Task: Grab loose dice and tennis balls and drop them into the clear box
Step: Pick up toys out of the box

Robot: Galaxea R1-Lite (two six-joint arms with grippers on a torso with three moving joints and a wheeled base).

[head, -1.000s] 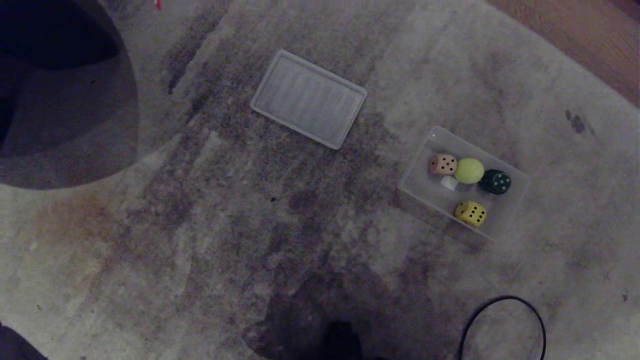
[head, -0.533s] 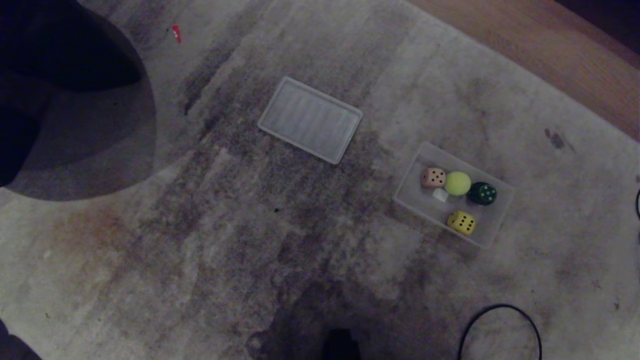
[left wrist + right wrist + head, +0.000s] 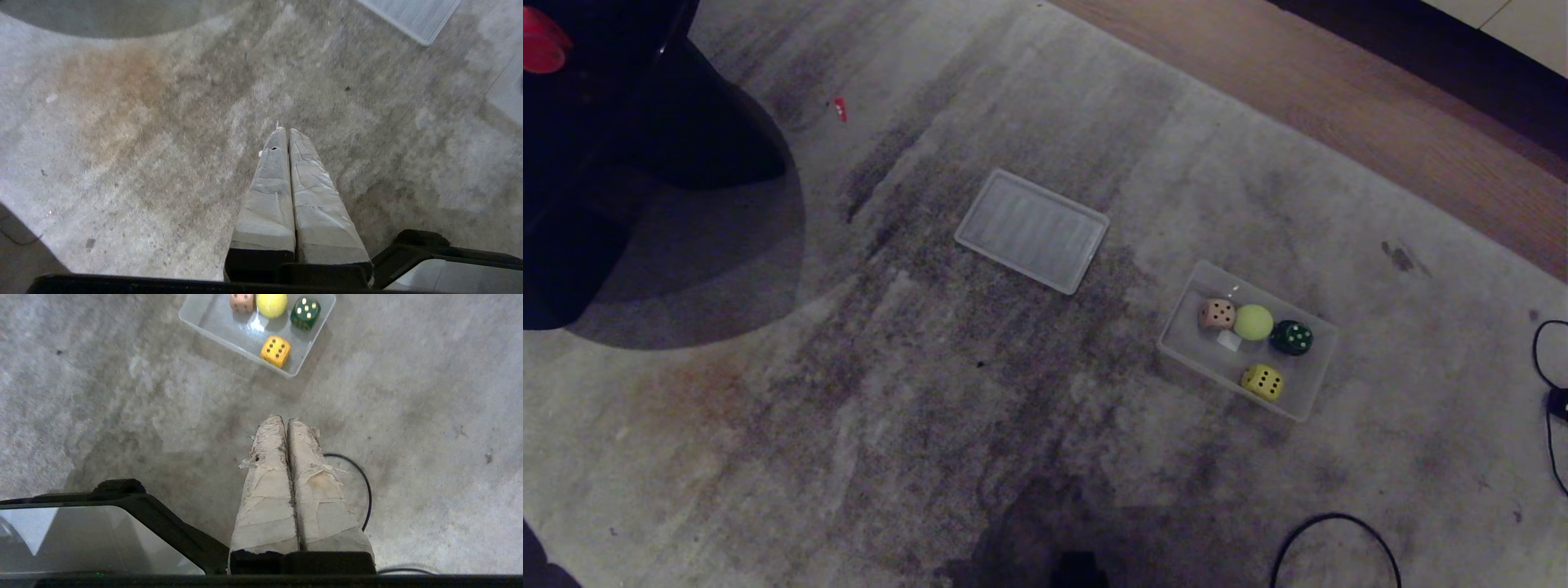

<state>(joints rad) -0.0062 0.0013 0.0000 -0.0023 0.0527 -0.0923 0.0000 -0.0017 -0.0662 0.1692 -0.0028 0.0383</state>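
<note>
Nearest, the left gripper [image 3: 284, 131] and right gripper [image 3: 284, 418] hang over the carpet [image 3: 915, 425], fingers pressed together, holding nothing. Farther right, the clear box [image 3: 1184, 347] holds the beige die [image 3: 1216, 314], tennis ball [image 3: 1253, 322], dark green die [image 3: 1291, 337], yellow die [image 3: 1262, 381] and a small white piece [image 3: 1228, 340], perhaps a cap. Beyond, left, lies the ribbed panel [image 3: 1032, 229].

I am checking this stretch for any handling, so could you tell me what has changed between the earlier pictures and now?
Only the head camera's view shifted: the whole scene slid down and shrank, and more wooden floor shows at the top. Nothing was gripped or released. The beige die, tennis ball, dark green die and yellow die lie unchanged in the clear plastic box.
</note>
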